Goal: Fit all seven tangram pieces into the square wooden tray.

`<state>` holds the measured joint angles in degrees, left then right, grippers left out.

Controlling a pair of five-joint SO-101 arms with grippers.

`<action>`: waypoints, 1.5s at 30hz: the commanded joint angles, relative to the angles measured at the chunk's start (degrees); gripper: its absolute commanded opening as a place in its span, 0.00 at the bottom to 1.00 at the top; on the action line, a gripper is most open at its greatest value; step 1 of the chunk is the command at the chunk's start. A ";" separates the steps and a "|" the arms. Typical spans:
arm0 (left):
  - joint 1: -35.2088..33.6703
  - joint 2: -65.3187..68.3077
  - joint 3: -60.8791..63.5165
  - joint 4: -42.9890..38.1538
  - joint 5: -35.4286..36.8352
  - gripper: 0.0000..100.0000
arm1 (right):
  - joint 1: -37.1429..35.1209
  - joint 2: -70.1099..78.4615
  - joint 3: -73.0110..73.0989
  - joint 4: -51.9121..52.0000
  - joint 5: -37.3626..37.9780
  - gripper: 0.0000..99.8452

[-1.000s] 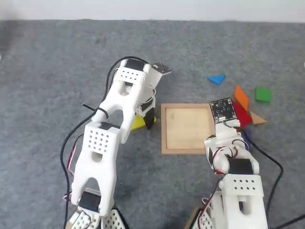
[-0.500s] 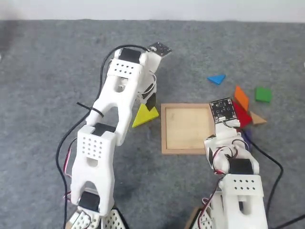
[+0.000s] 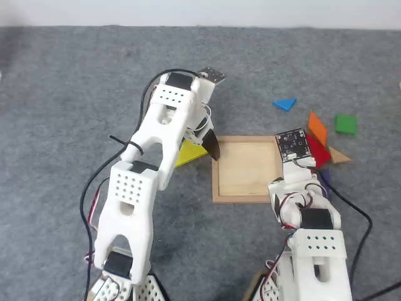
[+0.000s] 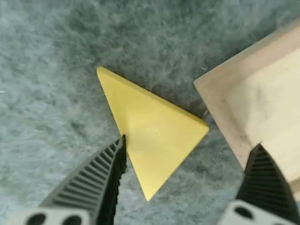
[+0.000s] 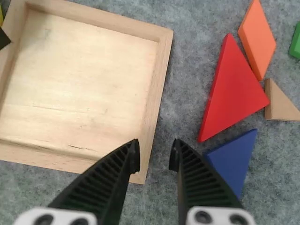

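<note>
The yellow triangle [image 4: 150, 126] lies flat on the grey carpet just off a corner of the square wooden tray [image 4: 225, 98]. My left gripper [image 4: 190, 143] hangs open above it, one finger over the carpet, the other over the tray's rim. From above, the yellow triangle [image 3: 190, 152] sits by the left side of the tray [image 3: 216, 169], with the left gripper [image 3: 210, 145] over it. My right gripper [image 5: 154, 147] is open by a narrow gap, with nothing between its fingers, above the tray's rim [image 5: 161, 84]. The tray holds no pieces.
Right of the tray lie a red triangle [image 5: 234, 89], an orange parallelogram [image 5: 257, 37], a tan triangle [image 5: 280, 103] and a dark blue triangle [image 5: 234, 157]. Farther back are a green square [image 3: 346, 123] and a light blue triangle [image 3: 285, 103].
The left arm drew back off the yellow triangle, uncovering it, then swung toward the tray's left side. The triangle now lies a little nearer the tray's far left corner. The right arm kept still.
</note>
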<state>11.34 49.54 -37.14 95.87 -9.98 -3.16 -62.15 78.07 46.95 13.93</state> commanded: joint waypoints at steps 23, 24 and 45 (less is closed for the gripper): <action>-2.46 -0.26 -0.04 -3.25 -0.62 0.38 | -0.22 -1.36 -0.53 -0.92 1.05 0.13; -2.73 0.26 -0.22 -3.25 -0.62 0.38 | -0.22 -1.36 -0.53 -0.92 1.05 0.13; -2.73 11.87 -14.02 2.46 0.53 0.36 | -0.22 -1.36 -0.53 -0.84 1.05 0.13</action>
<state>8.70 60.44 -49.45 97.45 -10.42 -3.16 -62.15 78.07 46.95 13.93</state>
